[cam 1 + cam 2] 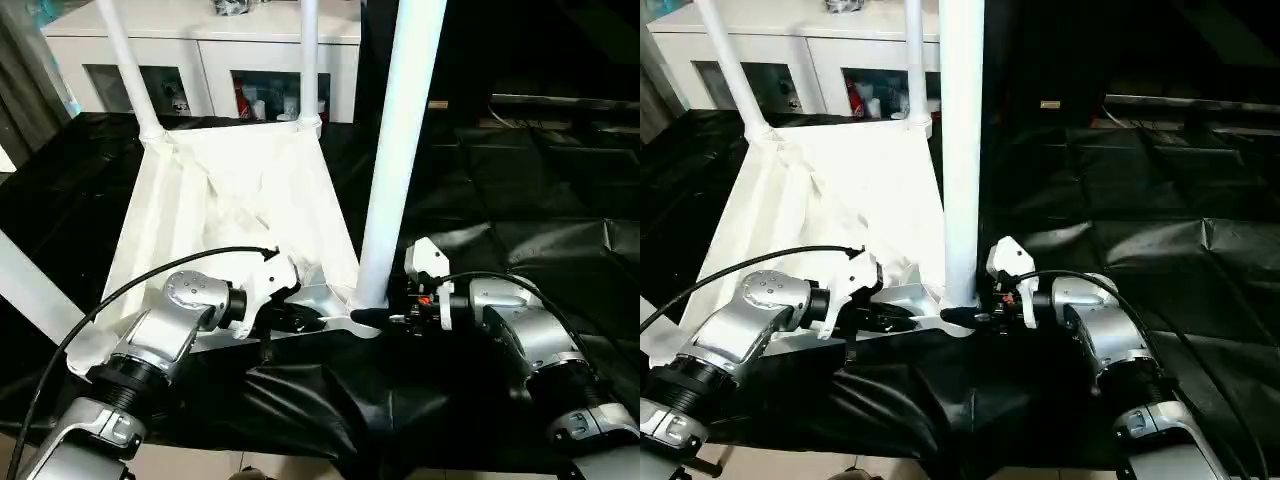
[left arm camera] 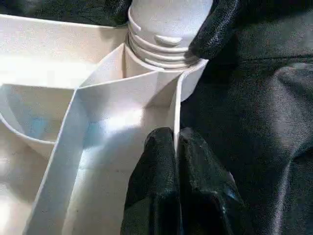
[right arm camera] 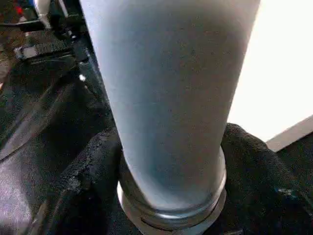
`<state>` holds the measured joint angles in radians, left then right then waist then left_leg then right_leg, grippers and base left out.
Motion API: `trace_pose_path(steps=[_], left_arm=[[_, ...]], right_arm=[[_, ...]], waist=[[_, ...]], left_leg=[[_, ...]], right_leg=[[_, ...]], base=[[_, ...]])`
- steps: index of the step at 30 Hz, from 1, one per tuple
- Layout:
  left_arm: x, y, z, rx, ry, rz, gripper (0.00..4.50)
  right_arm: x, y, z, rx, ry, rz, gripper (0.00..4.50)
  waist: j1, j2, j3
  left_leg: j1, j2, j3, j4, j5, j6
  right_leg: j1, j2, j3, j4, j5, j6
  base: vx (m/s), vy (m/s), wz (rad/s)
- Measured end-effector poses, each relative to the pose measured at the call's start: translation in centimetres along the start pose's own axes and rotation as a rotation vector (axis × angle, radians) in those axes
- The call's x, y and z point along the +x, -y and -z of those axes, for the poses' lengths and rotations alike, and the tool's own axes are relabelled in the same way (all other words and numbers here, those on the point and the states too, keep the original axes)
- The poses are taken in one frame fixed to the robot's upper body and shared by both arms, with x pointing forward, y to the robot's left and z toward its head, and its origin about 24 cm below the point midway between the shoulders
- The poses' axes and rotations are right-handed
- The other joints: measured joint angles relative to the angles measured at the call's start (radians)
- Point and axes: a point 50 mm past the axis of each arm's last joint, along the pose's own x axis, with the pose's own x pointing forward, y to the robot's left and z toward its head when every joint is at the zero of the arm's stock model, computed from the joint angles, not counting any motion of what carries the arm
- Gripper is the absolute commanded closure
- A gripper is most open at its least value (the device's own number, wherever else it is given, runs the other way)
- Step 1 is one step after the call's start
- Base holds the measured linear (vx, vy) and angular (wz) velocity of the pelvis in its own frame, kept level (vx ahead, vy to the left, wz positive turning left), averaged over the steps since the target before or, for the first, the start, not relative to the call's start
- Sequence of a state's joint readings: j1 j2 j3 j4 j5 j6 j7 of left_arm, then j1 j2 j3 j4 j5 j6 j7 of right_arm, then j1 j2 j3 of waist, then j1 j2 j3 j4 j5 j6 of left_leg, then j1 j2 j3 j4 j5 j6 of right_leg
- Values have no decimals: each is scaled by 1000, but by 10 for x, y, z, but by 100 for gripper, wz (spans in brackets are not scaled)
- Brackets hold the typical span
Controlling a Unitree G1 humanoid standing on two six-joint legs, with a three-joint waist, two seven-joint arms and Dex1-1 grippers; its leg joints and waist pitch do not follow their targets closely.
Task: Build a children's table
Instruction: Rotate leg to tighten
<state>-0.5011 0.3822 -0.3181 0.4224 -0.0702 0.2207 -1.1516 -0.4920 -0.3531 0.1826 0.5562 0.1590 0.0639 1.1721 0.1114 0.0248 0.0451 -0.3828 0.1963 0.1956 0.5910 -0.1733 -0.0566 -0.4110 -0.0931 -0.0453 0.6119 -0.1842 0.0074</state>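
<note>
The white tabletop [image 1: 230, 190] lies underside up on black sheeting. Two white legs [image 1: 128, 60] [image 1: 308, 60] stand in its far corner sockets. A third leg [image 1: 400, 140] stands upright in the near right socket, where its threaded end [image 2: 161, 34] enters the collar. My left gripper [image 1: 300, 320] is shut on the tabletop's thin rim wall [image 2: 177, 112] just beside that socket. My right gripper [image 1: 385, 315] is closed around the base of the near right leg [image 3: 171, 98], with a black finger [image 3: 88, 166] on either side.
A white cabinet [image 1: 200, 50] with glass-fronted shelves stands behind the tabletop. Crumpled black sheeting [image 1: 500, 200] covers the work table to the right and front. Another white tube [image 1: 25, 285] crosses the left edge near my left arm.
</note>
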Motion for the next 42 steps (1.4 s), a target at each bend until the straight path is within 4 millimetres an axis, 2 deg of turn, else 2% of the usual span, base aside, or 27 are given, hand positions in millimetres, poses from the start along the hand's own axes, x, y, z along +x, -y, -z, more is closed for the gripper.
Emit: trace_pose_path(steps=[2,5,6,10,14,15,16,17,20,22,28,33,39,40,42], left_arm=[[5,-4,-2,-5,3,-39,450],[14,-11,-6,-32,11,-127,450],[22,-15,-9,-44,10,-181,450],[43,-20,-18,-90,20,-302,450],[48,-21,-19,-107,26,-340,450],[49,-20,-19,-107,27,-340,450],[49,-20,-19,-106,28,-341,450],[49,-20,-19,-102,29,-339,450],[48,-20,-19,-97,30,-329,450],[44,-19,-18,-86,30,-292,450],[20,-8,-5,-44,28,-146,450],[13,3,-5,-5,24,2,450],[0,6,0,7,-1,65,450],[-1,6,0,7,-4,68,450],[-2,6,1,9,-5,73,450]], right_arm=[[4,2,3,22,23,72,182],[12,8,6,75,64,243,182],[16,12,8,116,88,344,182],[32,18,7,210,131,598,183],[41,19,5,209,132,670,183],[41,19,4,193,131,673,148],[41,19,4,189,132,673,148],[41,18,4,188,135,671,113],[40,17,4,184,140,643,103],[32,16,6,161,134,578,69],[8,6,5,51,58,255,69],[2,-2,3,8,8,55,69],[-1,-5,3,-8,-28,-48,69],[-1,-6,3,-9,-30,-55,85],[0,-6,2,-10,-29,-65,85]], waist=[[-1,0,0],[-13,-1,0],[-20,-1,0],[-29,2,-1],[-32,10,-6],[-31,11,-6],[-31,11,-6],[-31,12,-7],[-27,12,-7],[-25,12,-7],[-21,13,-6],[-2,11,-5],[0,6,-2],[0,5,-1],[0,4,-1]], left_leg=[[2,0,0,0,0,0],[4,-1,1,0,1,-1],[6,-2,1,0,1,-1],[11,-5,1,0,0,-1],[13,-5,0,-3,0,-1],[13,-5,0,-4,0,-1],[13,-5,0,-5,0,-1],[13,-5,0,-6,0,-1],[14,-5,0,-8,0,-1],[14,-5,0,-10,0,-1],[13,-3,0,-14,0,-1],[8,-2,1,-13,0,-1],[7,-2,1,-11,0,-1],[7,-2,1,-11,0,-1],[7,-2,1,-11,0,-1]], right_leg=[[2,0,1,0,1,-1],[2,-1,2,-1,1,-2],[3,-1,4,-1,1,0],[7,-1,6,-2,0,1],[9,-1,6,-5,0,1],[9,-1,6,-5,0,1],[9,-1,6,-5,0,1],[9,-1,5,-5,0,1],[9,-1,5,-5,0,1],[8,-1,4,-5,0,1],[7,0,1,-5,-1,1],[6,0,0,-6,-3,0],[4,0,0,-5,-3,0],[4,0,0,-5,-3,0],[4,0,0,-5,-3,0]], base=[[0,0,0],[0,0,0],[0,0,0],[0,0,0],[0,0,0],[0,0,0],[0,0,0],[0,0,0],[0,0,0],[0,0,0],[0,0,0],[0,0,0],[0,0,0],[0,0,0],[0,0,0]])
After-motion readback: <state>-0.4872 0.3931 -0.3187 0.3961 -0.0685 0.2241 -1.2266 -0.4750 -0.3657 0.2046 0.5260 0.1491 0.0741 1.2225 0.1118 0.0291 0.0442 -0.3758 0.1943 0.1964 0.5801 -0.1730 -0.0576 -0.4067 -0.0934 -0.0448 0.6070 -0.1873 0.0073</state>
